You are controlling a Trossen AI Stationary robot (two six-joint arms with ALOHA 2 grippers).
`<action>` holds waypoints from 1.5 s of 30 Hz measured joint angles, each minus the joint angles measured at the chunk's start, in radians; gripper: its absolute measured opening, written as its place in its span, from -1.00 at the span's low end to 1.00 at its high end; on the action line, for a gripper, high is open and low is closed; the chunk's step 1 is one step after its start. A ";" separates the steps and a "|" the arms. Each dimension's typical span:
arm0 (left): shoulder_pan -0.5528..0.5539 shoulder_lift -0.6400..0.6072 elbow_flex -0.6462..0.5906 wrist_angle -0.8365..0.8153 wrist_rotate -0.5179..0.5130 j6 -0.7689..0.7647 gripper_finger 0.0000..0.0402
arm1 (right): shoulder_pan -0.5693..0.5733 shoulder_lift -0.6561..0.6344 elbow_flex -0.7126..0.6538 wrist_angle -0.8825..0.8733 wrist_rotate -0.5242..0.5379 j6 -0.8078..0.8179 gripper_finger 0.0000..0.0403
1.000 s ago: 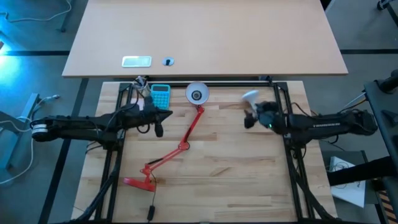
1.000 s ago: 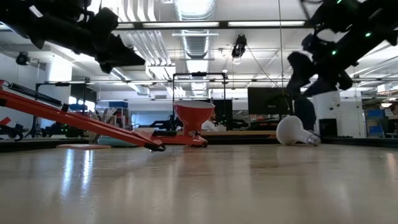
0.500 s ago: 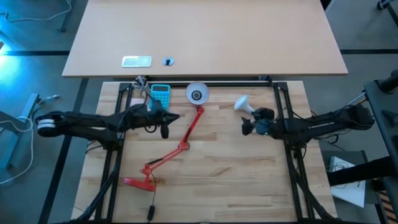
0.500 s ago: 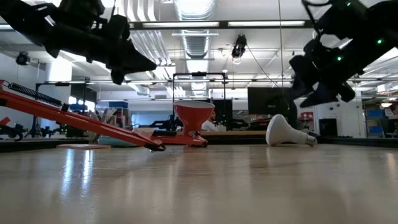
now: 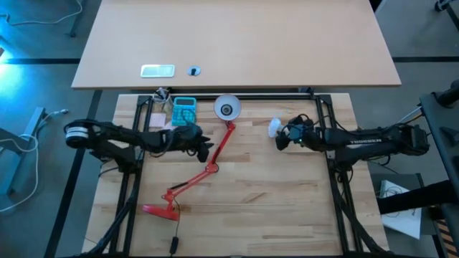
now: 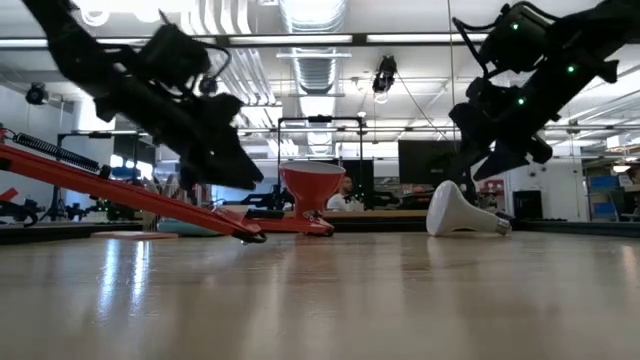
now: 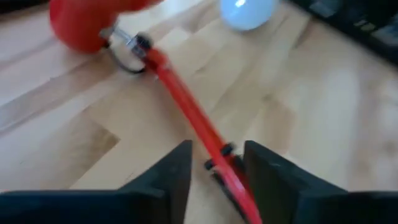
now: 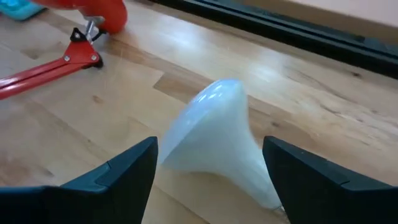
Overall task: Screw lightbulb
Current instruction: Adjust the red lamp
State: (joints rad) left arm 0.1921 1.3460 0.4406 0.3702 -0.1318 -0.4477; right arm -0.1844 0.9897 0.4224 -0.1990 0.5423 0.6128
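White lightbulb [image 5: 273, 128] is lying on the wooden table [image 5: 272, 208], right end effector [image 5: 281, 137] beside it. From table level, it is resting on its side. Right wrist: spread fingers [image 8: 118, 174] are above and beside it; I'd centre them before closing. Left end effector [image 7: 214, 171], spread, is in the air near the red lamp arm [image 7: 186, 112]. No readable writing.

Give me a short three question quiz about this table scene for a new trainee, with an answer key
1. True or false: the bulb lies on its side on the table.
2. Which tool is nearer the lamp arm: left or right?
3. Are the right tool's fingers open or shut?

Key: 1 true. 2 the left tool. 3 open, both still clear of the bulb.
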 joint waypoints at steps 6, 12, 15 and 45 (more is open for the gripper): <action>-0.002 0.159 0.197 -0.203 0.010 0.006 0.01 | 0.000 -0.012 0.045 -0.131 0.000 0.033 0.41; 0.084 0.318 0.327 -0.321 0.185 -0.145 0.08 | 0.003 -0.014 0.045 -0.214 -0.019 0.093 0.47; 0.107 0.350 0.339 -0.260 0.226 -0.167 0.08 | 0.003 -0.013 0.041 -0.218 -0.041 0.091 0.49; 0.167 0.476 0.334 -0.054 0.402 -0.219 -0.46 | 0.003 -0.014 0.040 -0.204 -0.043 0.014 0.41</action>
State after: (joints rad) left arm 0.3588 1.8221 0.7742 0.3164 0.2706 -0.6670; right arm -0.1810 0.9759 0.4628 -0.4028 0.4992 0.6269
